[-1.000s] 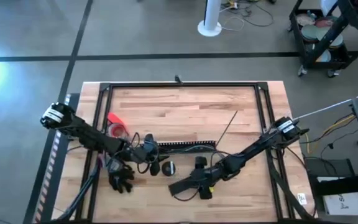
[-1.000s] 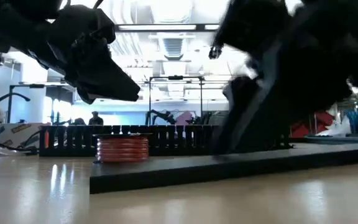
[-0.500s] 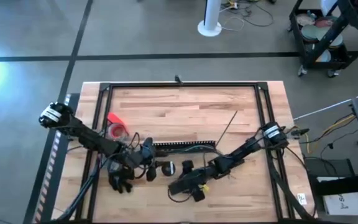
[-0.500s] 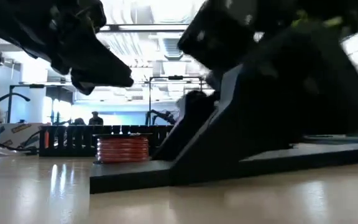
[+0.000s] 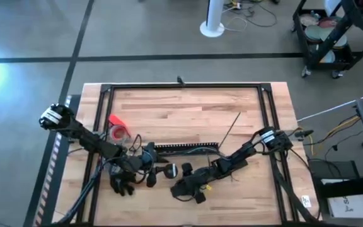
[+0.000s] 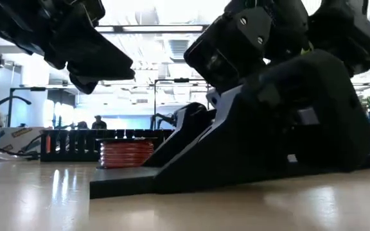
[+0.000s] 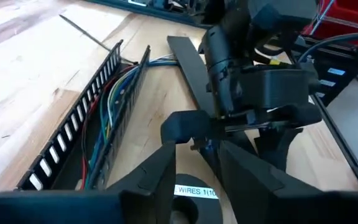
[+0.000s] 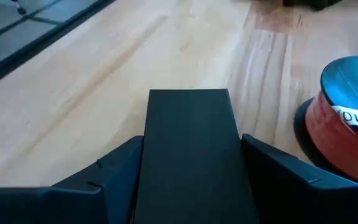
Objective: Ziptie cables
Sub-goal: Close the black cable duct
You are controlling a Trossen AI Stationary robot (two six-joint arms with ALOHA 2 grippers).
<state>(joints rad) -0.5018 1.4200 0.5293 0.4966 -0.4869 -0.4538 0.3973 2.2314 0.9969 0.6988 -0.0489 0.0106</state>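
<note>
Near the wooden table's [image 5: 188, 107] front edge, the right gripper [image 5: 180, 188] grasps a wide flat black bar [image 8: 188, 146]; the left gripper [image 5: 151, 176] hovers released over a black wire spool [image 7: 188, 199].

The right arm [image 6: 281, 102] hides most of the duct [image 6: 76, 144] in the low view.

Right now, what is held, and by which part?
The right end effector clamps the flat black bar across its width near one end; the left end effector holds nothing.

1 ziptie [image 5: 230, 130], 1 comb-toothed duct [image 5: 188, 148]
</note>
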